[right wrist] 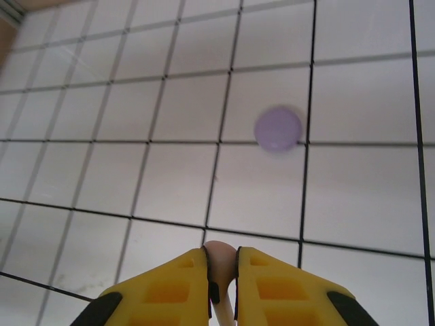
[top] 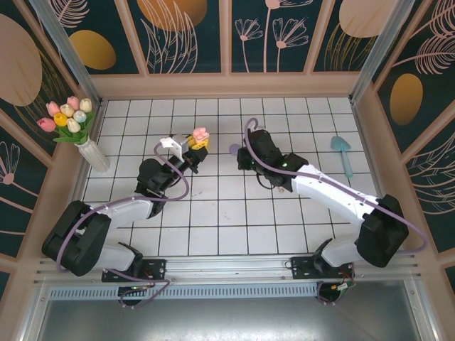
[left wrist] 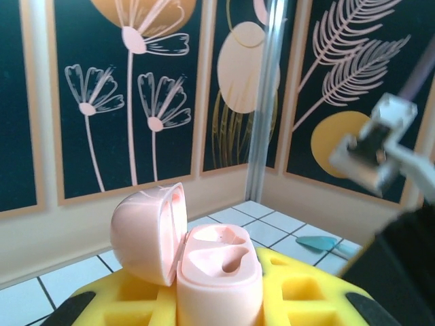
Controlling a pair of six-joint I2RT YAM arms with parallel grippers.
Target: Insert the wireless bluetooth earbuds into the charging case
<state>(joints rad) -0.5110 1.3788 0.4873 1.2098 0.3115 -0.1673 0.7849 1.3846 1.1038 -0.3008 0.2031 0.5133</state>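
Note:
The pale pink charging case (left wrist: 221,272) stands upright with its lid (left wrist: 146,231) swung open to the left, and both sockets are bare. My left gripper (left wrist: 221,288) is shut on the case body, yellow fingers (left wrist: 306,292) on either side. From above, the case (top: 200,136) sits at the left gripper's tip, left of centre. My right gripper (right wrist: 222,268) is shut on a pale pink earbud (right wrist: 221,258), its stem hanging between the pads above the tiles. A flat, round purple disc (right wrist: 278,128) lies on the floor just ahead of it, the same purple disc (top: 234,149) lying between the two grippers; right gripper (top: 245,158).
A white vase of tulips (top: 85,142) stands at the left wall. A teal scoop (top: 342,153) lies at the far right of the tiled floor (top: 234,220). Wooden walls ring the floor. A blurred dark arm part (left wrist: 401,272) is close on the case's right.

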